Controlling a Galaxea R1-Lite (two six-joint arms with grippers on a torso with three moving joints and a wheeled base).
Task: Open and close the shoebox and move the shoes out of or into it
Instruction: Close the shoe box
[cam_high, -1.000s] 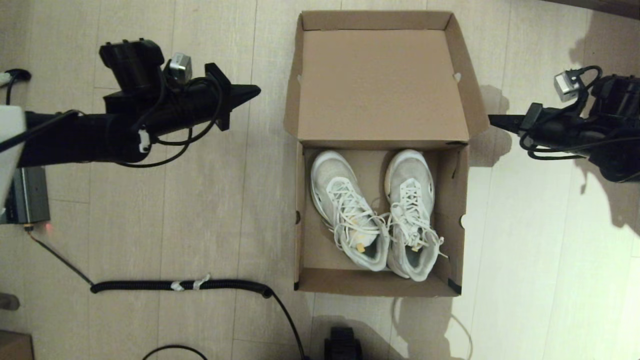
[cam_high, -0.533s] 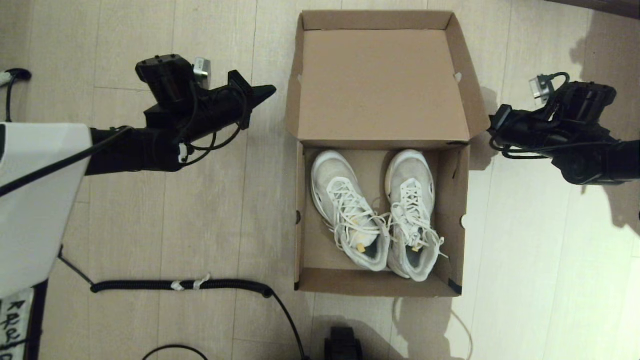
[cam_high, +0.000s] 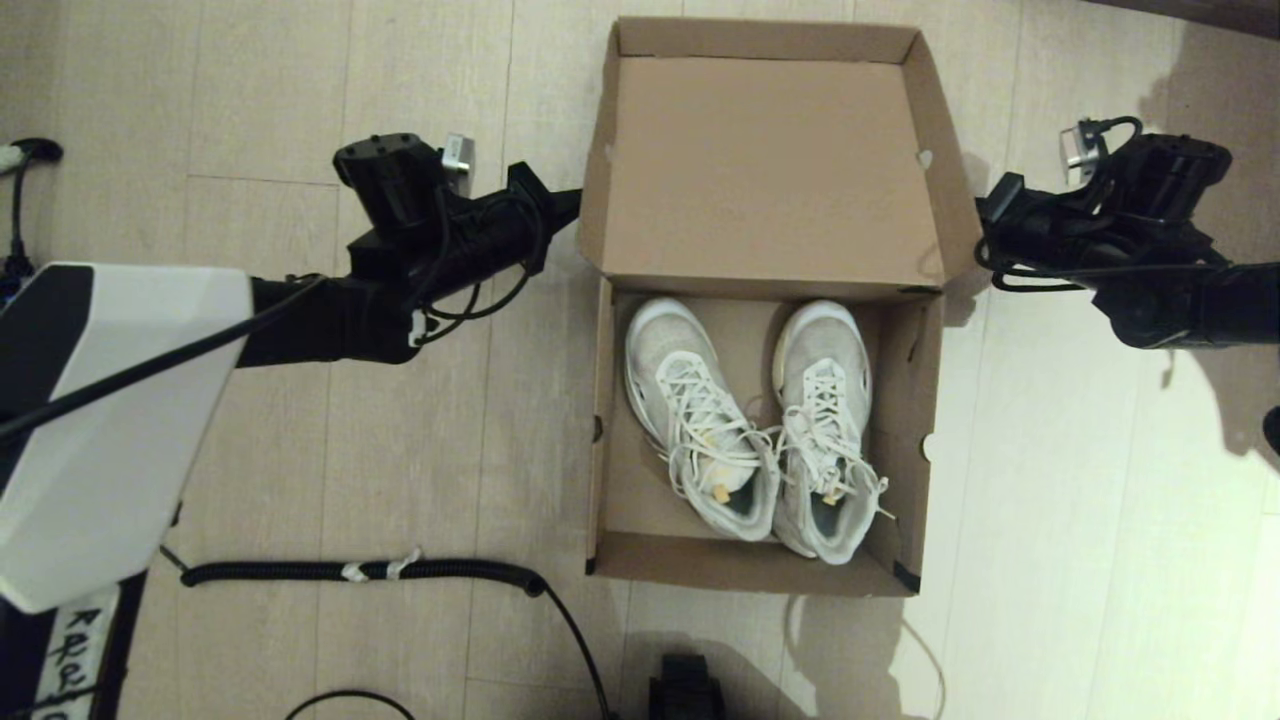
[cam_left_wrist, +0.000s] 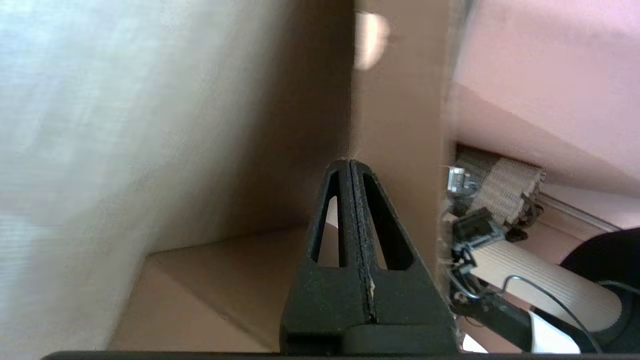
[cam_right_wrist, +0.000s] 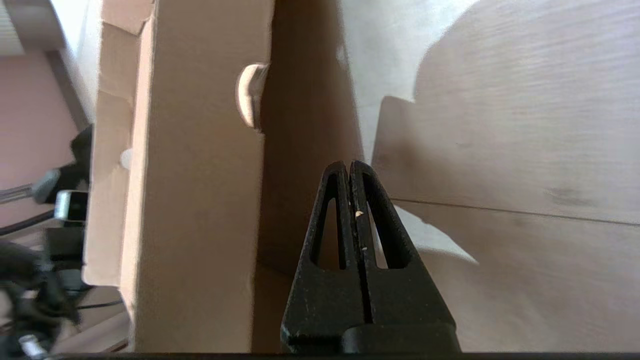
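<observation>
The brown cardboard shoebox (cam_high: 598, 430) stands open on the floor, its lid (cam_high: 760, 170) folded back on the far side. Both white shoes (cam_high: 692, 415) (cam_high: 825, 425) lie side by side inside, toes toward the lid. My left gripper (cam_high: 572, 200) is shut, with its tip against the lid's left side flap (cam_left_wrist: 395, 100). My right gripper (cam_high: 982, 215) is also shut, its tip at the lid's right side flap (cam_right_wrist: 200, 175). In the wrist views both the left gripper (cam_left_wrist: 349, 162) and the right gripper (cam_right_wrist: 348, 165) show their fingers pressed together with nothing between them.
A coiled black cable (cam_high: 360, 572) runs across the wooden floor near the box's front left corner. A black part (cam_high: 685, 692) sits at the near edge in front of the box. My white left arm casing (cam_high: 100, 430) fills the left side.
Both grippers have moved inward a little from close beside the lid's two side flaps. The lid has shifted slightly. Both stayed shut.
</observation>
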